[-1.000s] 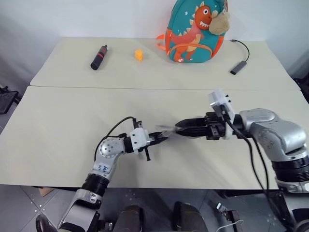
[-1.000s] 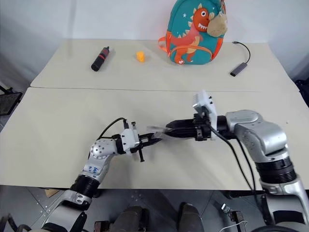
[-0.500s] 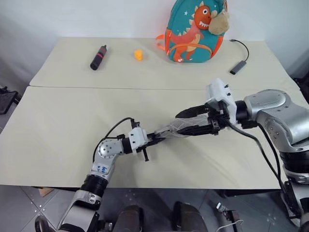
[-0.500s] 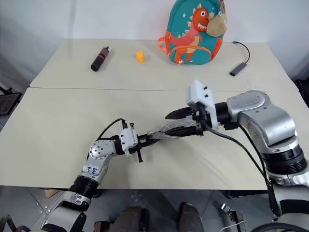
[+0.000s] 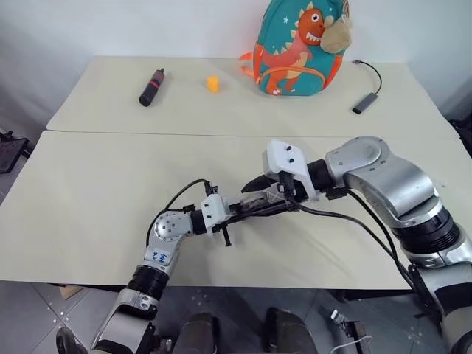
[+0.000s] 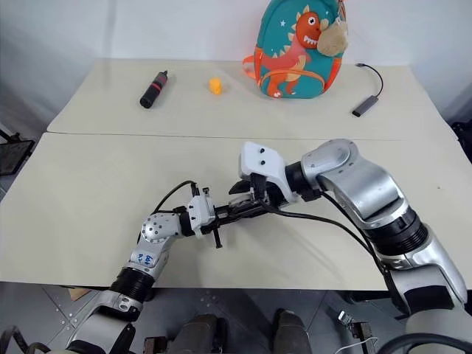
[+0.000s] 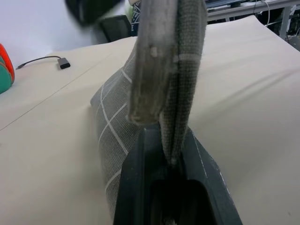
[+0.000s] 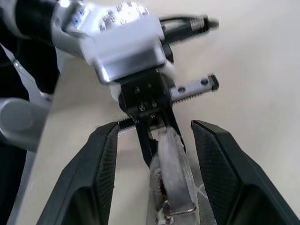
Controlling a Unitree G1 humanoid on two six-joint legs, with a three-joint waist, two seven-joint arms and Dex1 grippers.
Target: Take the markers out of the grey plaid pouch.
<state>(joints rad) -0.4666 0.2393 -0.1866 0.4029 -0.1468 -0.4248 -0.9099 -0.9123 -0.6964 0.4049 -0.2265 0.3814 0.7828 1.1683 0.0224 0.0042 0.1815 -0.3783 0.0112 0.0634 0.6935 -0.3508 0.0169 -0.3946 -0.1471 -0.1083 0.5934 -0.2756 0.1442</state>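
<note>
The grey plaid pouch point(image 7: 171, 70) is held up edge-on, just above the tabletop point(image 5: 88, 192), clenched in the left pincer point(image 5: 234, 212). The right pincer point(image 8: 157, 140) is spread apart around it, not squeezing.

The pouch point(image 7: 140, 98) runs past the top edge of the left wrist view, so its far end is cut off there, and its near edge is out of focus. Seen from the head, most of it is hidden between the left gripper point(image 5: 234, 214) and the right gripper point(image 5: 259, 198). Whether any pens are inside cannot be told. A dark blurred shape point(image 7: 91, 9) sits at the top of the left wrist view, unidentifiable.
</note>
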